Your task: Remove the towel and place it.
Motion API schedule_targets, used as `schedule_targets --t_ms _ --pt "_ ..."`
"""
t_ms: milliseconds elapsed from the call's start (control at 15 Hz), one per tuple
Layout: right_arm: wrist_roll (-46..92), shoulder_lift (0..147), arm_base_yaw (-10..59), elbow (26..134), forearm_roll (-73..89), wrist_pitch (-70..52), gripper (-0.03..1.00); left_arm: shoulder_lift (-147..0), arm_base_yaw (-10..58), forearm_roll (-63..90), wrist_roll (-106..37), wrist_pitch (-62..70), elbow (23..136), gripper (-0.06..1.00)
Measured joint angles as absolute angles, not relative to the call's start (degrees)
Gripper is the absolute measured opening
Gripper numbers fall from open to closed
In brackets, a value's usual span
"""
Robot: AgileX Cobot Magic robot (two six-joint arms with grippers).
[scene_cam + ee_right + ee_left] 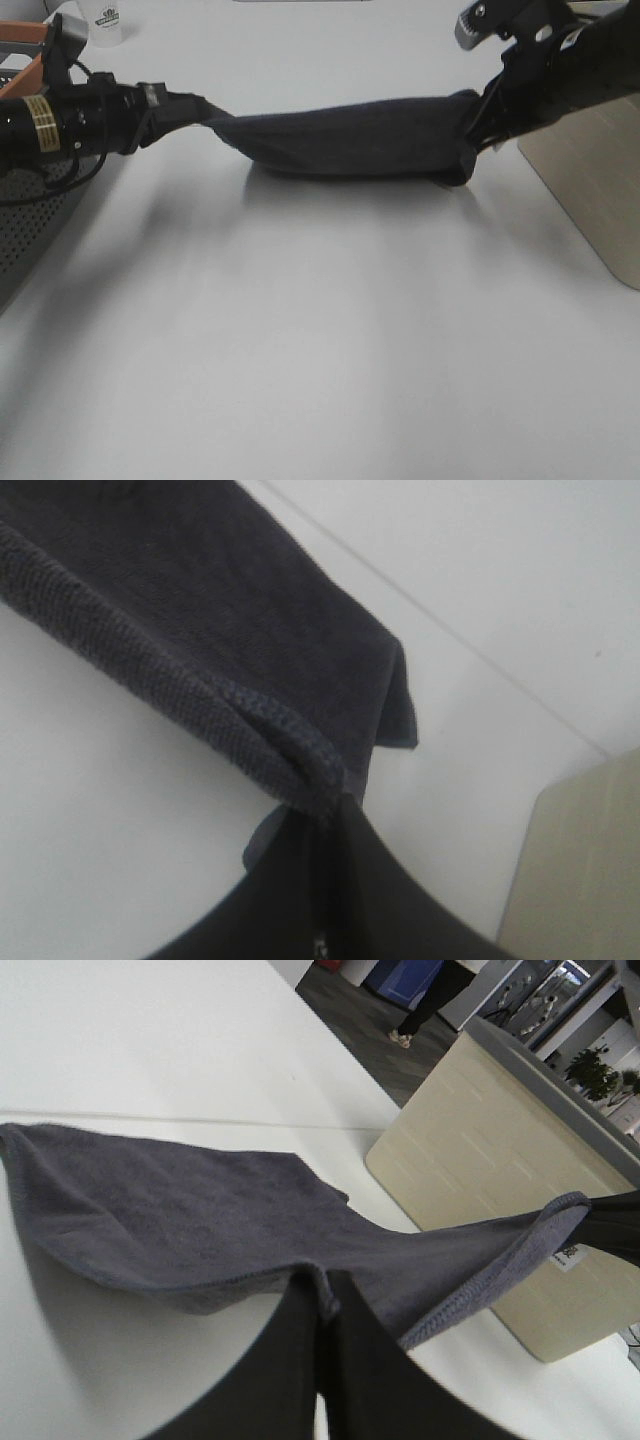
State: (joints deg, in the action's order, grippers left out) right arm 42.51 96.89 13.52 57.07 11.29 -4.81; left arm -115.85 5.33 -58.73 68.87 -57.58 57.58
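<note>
Exterior high: two arms hold the towel [350, 140] stretched btwn them over the white table [320, 340]. Its middle sags low; whether it touches the top or hangs just clear, can't tell. At one end the left gripper [207, 112] is clamped on the cloth, at the other the right gripper [478, 122], near a beige board [590, 190] at the table's right edge. A cup [105, 20] stands far back left, well apart.

Left wrist: jaws pressed together w/ the towel [200, 1220] hem pinched btwn them. The cloth runs off toward the right gripper [612, 1225], which grasps the far corner beside the beige board [500, 1190].

Right wrist: jaws closed tight on a bunched, stitched corner of the towel [200, 610]; the rest spreads out over the white top. A small white tag is visible by these fingertips in the left wrist view.

Judgement: removal looks done, and the step in hand is carry-and-place. The next move prob. calls for both arms lowering together w/ even tension so the cloth lands flat, then both letting go. Where it should go the pics don't say; the board is only a guess.
</note>
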Motion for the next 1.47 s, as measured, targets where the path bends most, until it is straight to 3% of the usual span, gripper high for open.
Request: schedule_targets --t_ms 333,1133,1267,1400,1467 --pt "52.8 97.2 23.4 46.9 8.7 -3.7 0.02 -113.1 5.4 -56.6 65.3 -55.9 44.0 0.00" --pt "54.4 106.2 23.5 45.7 9.8 -4.2 0.02 -113.1 5.3 -60.5 65.3 -46.1 42.5 0.04" --pt "54.4 106.5 23.5 45.7 10.2 -4.2 0.02 -113.1 5.3 -61.3 65.3 -46.1 42.5 0.11" --pt "54.4 106.5 23.5 45.7 10.2 -4.2 0.10 -113.1 5.3 -62.7 65.3 -46.0 42.5 0.31" --pt "54.4 106.5 23.5 45.7 10.2 -4.2 0.19 -113.1 5.3 -63.3 65.3 -46.0 42.5 0.43"
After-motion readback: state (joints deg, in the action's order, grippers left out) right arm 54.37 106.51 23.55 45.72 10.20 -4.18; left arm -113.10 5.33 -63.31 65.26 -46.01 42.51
